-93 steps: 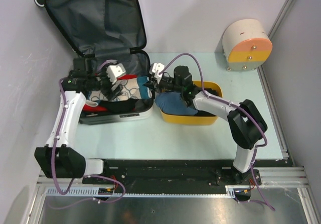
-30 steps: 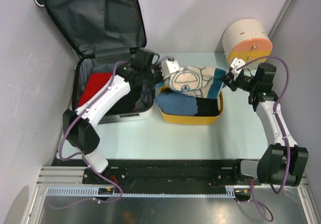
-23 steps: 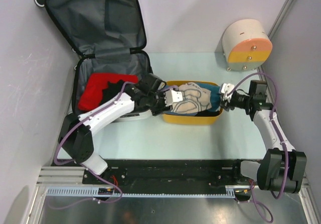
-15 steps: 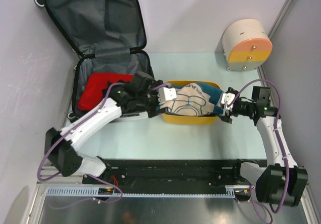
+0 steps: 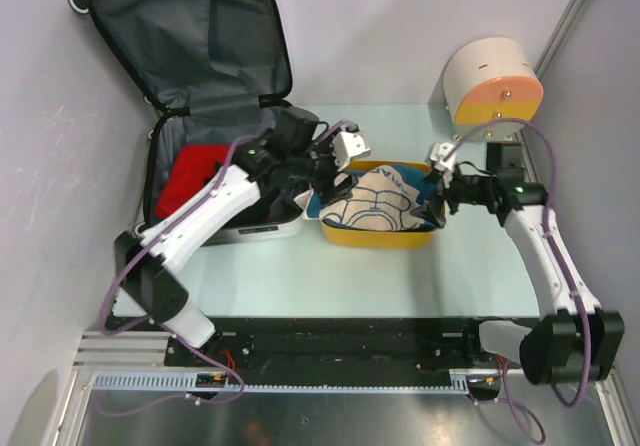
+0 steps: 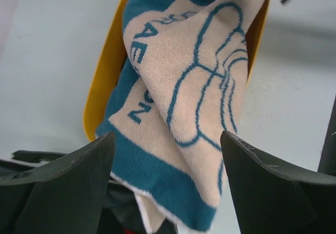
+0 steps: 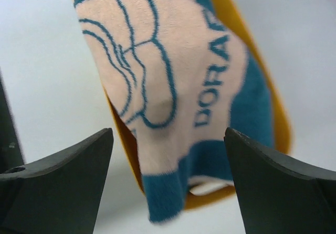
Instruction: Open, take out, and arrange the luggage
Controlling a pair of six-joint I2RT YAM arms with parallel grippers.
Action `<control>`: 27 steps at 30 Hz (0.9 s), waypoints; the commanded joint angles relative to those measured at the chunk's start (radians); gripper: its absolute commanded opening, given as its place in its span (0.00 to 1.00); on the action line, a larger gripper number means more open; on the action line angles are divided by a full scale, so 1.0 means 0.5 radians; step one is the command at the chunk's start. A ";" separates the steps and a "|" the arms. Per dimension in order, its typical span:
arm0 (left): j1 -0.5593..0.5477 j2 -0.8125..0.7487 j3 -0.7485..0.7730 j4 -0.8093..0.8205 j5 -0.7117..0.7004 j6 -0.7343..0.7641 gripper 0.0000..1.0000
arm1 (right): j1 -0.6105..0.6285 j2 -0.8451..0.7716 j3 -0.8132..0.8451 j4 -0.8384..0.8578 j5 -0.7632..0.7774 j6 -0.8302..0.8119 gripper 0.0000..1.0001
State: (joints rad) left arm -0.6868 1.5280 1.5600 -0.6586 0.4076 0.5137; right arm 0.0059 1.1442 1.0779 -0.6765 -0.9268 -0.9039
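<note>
- Judging progress: luggage (image 5: 200,46) sits open at my far left, lid up — red cloth (image 5: 190,171) still inside.
- One towel (image 5: 380,201) lies in the yellow basket (image 5: 380,238).
- I see left gripper (image 6: 167,137) and right gripper (image 7: 168,134) spread wide, empty.

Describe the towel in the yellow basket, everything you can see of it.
The towel looks like soft cream terry with a teal border, a teal line-drawn cartoon and teal capital letters. It lies crumpled and folded over itself in the yellow basket, with one teal-edged corner spilling over the rim. The left claw and right claw stand open over it, and neither grips it.
</note>
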 commanded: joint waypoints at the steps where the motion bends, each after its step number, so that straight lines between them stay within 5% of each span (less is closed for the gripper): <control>1: 0.015 0.336 0.065 -0.036 0.019 -0.205 0.85 | 0.224 0.336 0.029 0.132 0.218 0.412 0.90; 13: 0.174 0.669 -0.255 -0.036 -0.033 -0.089 0.83 | 0.316 0.979 0.044 0.040 0.703 0.170 0.84; 21: 0.302 0.124 0.021 -0.066 0.341 -0.297 0.95 | 0.283 0.602 0.157 -0.098 0.528 0.212 0.96; 27: 0.873 -0.199 -0.122 -0.198 0.299 -0.267 0.97 | 0.246 0.271 0.231 0.055 0.519 0.488 0.99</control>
State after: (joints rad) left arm -0.4210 1.5730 1.5169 -0.6834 0.5598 0.3939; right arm 0.1364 1.3842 1.1347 -0.6926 -0.6537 -0.7559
